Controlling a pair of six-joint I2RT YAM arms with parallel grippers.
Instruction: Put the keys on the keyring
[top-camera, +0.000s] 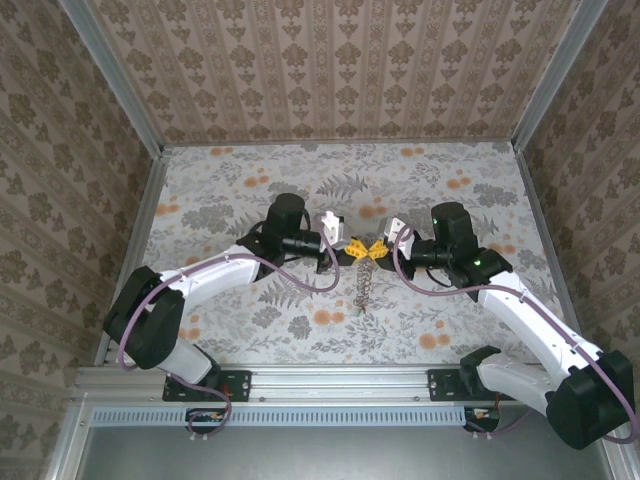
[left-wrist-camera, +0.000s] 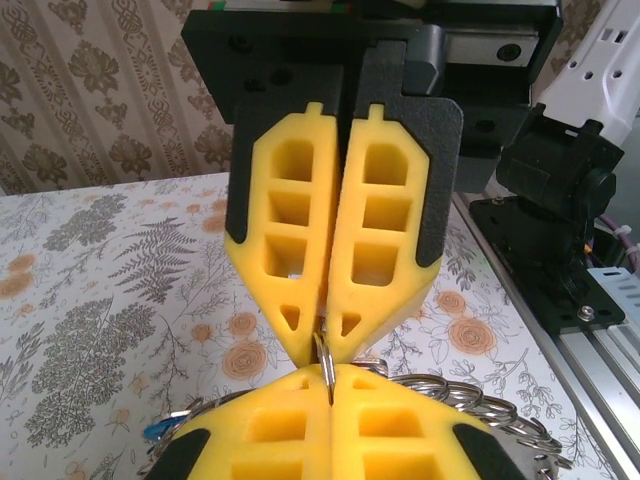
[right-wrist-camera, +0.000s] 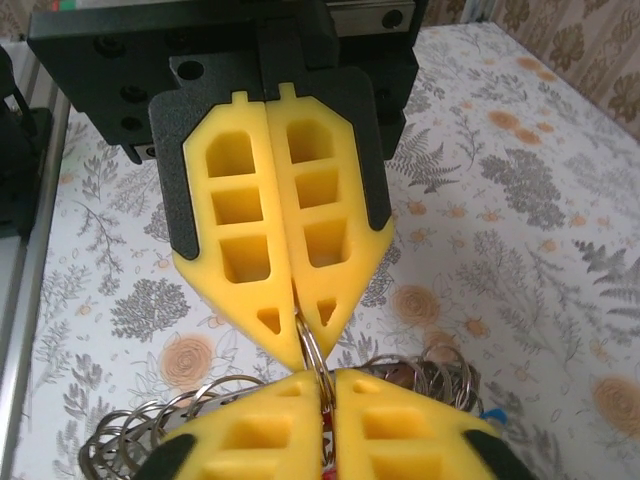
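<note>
Evidently a two-handed brace: left gripper (top-camera: 352, 250) and right gripper (top-camera: 381, 250) meet tip to tip mid-table, both clenched on the keyring (top-camera: 365, 290), seemingly steadying one loop; the chain dangles beneath.

I'm watching the whole table (top-camera: 250, 190) from high behind the arms (top-camera: 225, 270), facing down. The left wrist camera is looking closely past the left gripper (left-wrist-camera: 330, 388) at the right gripper (left-wrist-camera: 322, 345); the right wrist camera is mirroring it, and all are sharing that meeting spot.
</note>
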